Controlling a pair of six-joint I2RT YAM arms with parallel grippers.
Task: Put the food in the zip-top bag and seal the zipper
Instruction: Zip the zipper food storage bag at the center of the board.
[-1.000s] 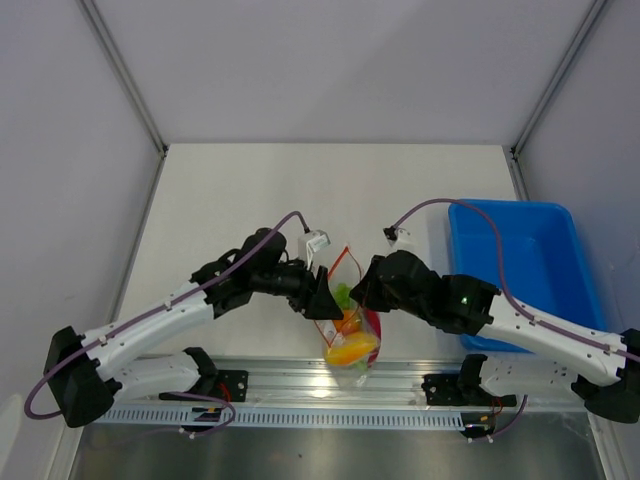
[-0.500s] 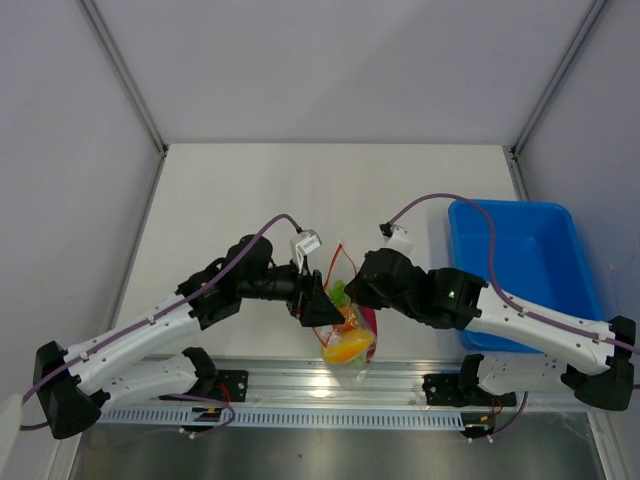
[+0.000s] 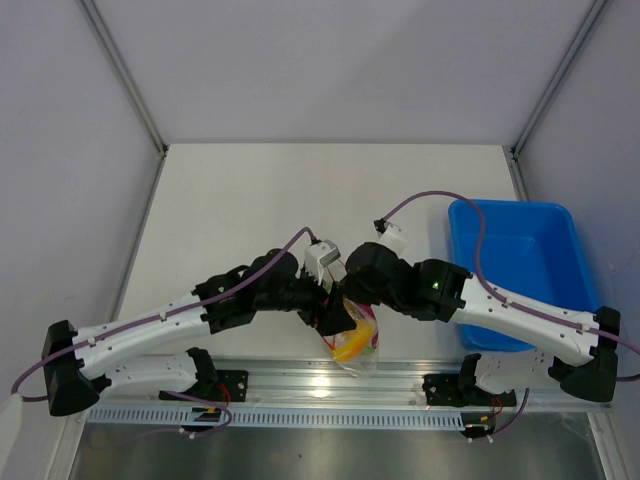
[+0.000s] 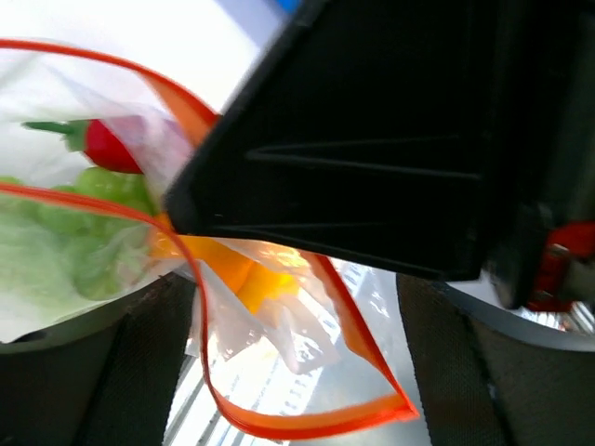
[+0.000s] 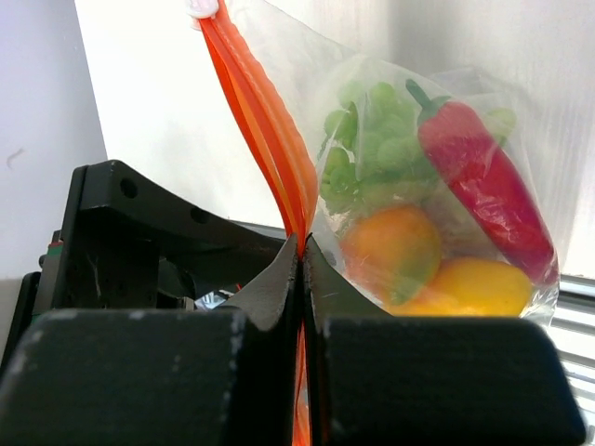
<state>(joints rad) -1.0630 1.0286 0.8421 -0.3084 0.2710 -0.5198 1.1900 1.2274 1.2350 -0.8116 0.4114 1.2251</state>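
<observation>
right claw: the right gripper (image 5: 303, 255) has its black fingers pressed together, pinching the thin orange-red zipper strip (image 5: 270, 130) of the bag's mouth.
left claw: the left gripper (image 3: 328, 310) has its jaws spread wide, one either side of the bag's mouth, and grips nothing.
bag: the clear, crinkly zip-top plastic bag (image 5: 372, 65) hangs from the right pinch, between the two claws, at the near middle of the table.
food: inside the bag lie a red chili pepper (image 5: 479, 181), a green bumpy bunch (image 5: 372, 139) and orange-yellow fruit (image 5: 390, 246).
surface: a plain white tabletop (image 3: 300, 200), with a metal rail (image 3: 300, 385) along the near edge.
bin: a blue plastic bin (image 3: 520, 260) stands at the right, well apart from the bag.
room: pale grey wall panels (image 3: 330, 60) on three sides.
change: a second ago the claws stood apart, with the zipper loop open between them. Now they have closed in over the mouth, and the left jaws have widened.
axis: the bag's length runs from the claws toward the near rail, fruit end nearest. At the right wrist the zipper rises almost upright, leaning left. At the left wrist it still parts into a loop.
</observation>
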